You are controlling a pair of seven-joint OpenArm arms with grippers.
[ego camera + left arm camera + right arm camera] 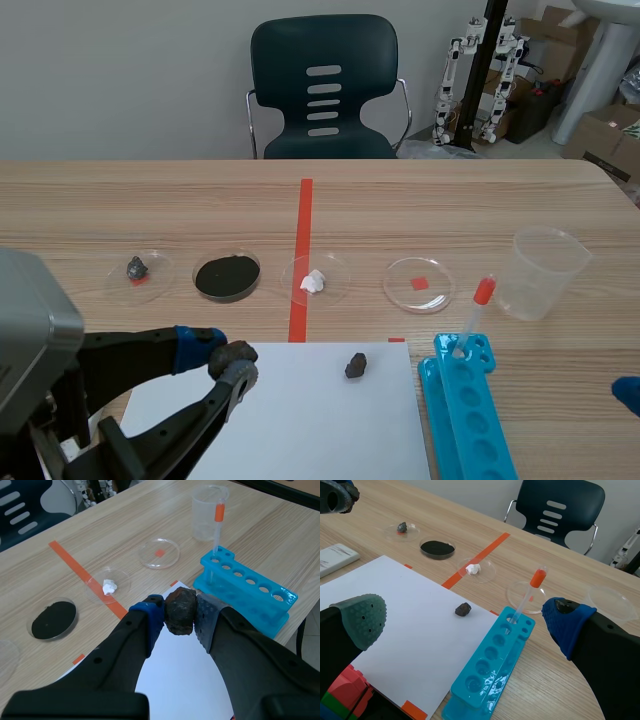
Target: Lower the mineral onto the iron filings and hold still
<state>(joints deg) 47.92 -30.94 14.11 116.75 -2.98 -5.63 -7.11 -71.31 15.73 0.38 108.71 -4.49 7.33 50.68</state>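
Lower left of the scene frame, my left gripper (232,364) is clamped on the dark mineral (180,612), well short of the iron filings (227,276) left of centre, lowering not yet done, while my right gripper (465,620) gapes wide, empty.

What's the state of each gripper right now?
Left gripper: closed, holding a dark rock.
Right gripper: open, holding nothing.
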